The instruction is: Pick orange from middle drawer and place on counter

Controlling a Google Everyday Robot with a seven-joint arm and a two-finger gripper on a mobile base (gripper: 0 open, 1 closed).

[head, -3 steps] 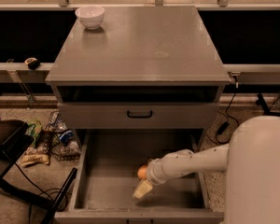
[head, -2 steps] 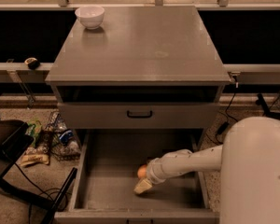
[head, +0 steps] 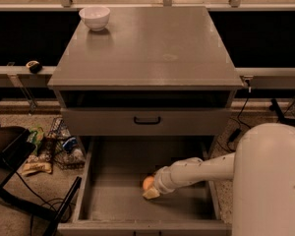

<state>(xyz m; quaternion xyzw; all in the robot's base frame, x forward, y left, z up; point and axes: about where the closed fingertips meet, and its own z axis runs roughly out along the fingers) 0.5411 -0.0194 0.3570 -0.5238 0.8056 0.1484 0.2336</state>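
The orange lies on the floor of the open middle drawer, about at its centre. My gripper is down inside the drawer, reaching in from the right on my white arm. It is right against the orange, with its pale tip just below and in front of the fruit. Part of the orange is hidden behind the gripper. The counter is the grey top of the cabinet, above and behind the drawer.
A white bowl stands at the counter's far left corner. A shut drawer front with a black handle sits above the open drawer. A wire basket and a black chair stand on the floor to the left. My white body fills the lower right.
My gripper has come down a little at the orange. The orange has stayed in about the same place.
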